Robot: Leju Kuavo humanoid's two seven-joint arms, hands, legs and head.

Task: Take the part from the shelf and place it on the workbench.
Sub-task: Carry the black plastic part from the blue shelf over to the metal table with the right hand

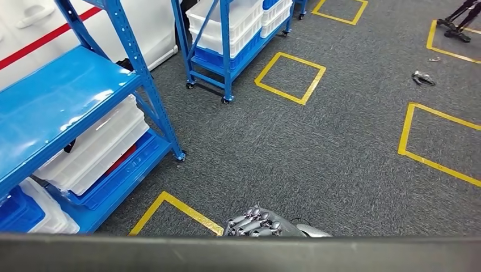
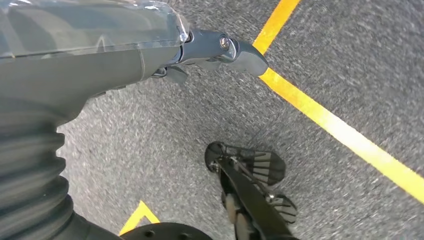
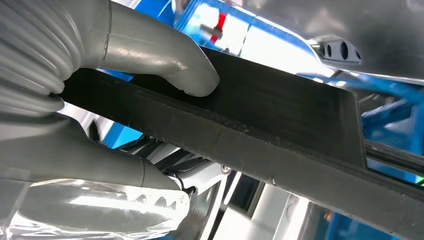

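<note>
The part [image 3: 280,117] is a flat black slab with a thick edge. My right hand [image 3: 100,105] grips one end of it, thumb [image 3: 165,57] pressed on its broad face and fingers [image 3: 85,162] underneath; blue shelving shows blurred behind. My left hand [image 2: 165,50] hangs low over the grey carpet and holds nothing, its fingers [image 2: 235,50] stretched out near a yellow floor line [image 2: 340,132]. In the head view that hand [image 1: 255,222] sits at the bottom edge beside a yellow corner mark. The blue shelf [image 1: 62,96] stands at the left, its top board bare.
White bins [image 1: 96,150] and a blue bin [image 1: 20,207] fill the near shelf's lower levels. A second blue rack [image 1: 232,34] with white bins stands further back. Yellow squares [image 1: 290,77] mark the carpet, and a small dark object [image 1: 423,79] lies at the far right.
</note>
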